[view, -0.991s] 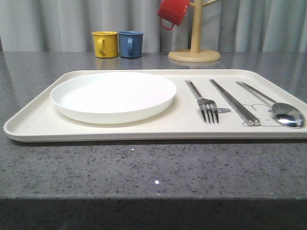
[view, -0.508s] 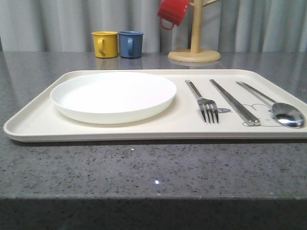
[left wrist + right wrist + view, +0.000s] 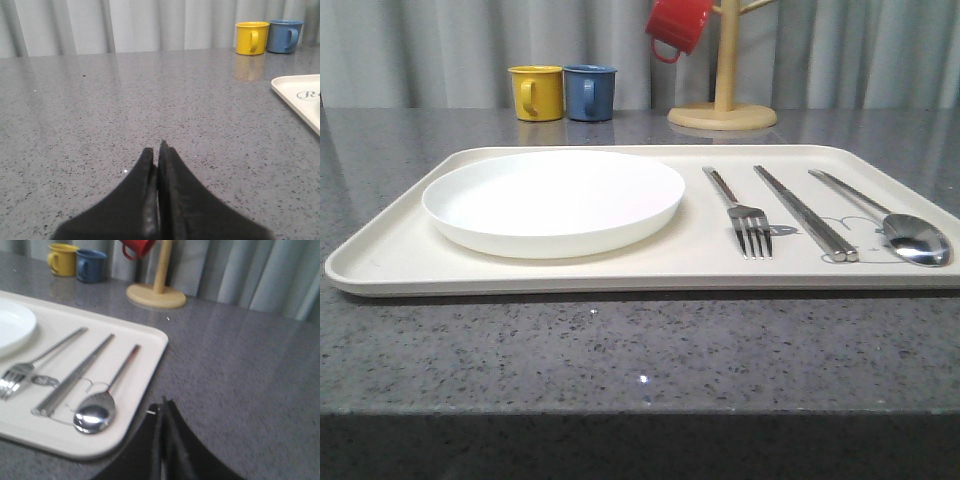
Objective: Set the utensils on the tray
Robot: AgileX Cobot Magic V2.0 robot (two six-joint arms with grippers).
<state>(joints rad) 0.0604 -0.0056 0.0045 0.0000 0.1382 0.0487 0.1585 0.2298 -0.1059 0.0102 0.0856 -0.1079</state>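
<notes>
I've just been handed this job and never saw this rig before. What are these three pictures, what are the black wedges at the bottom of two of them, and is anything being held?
It is a two-armed table robot. One picture looks forward over the table; the other two come from cameras on each wrist. The black wedges are the pincers: the left pincer and the right pincer, both shut and holding nothing, each above bare grey table.

On the table lies a cream tray. On it sit a white plate and, to its right, a fork, chopsticks and a spoon, side by side. So the utensils are already on the tray.

Behind it stand a yellow mug and a blue mug; a red mug hangs on a wooden stand.
</notes>
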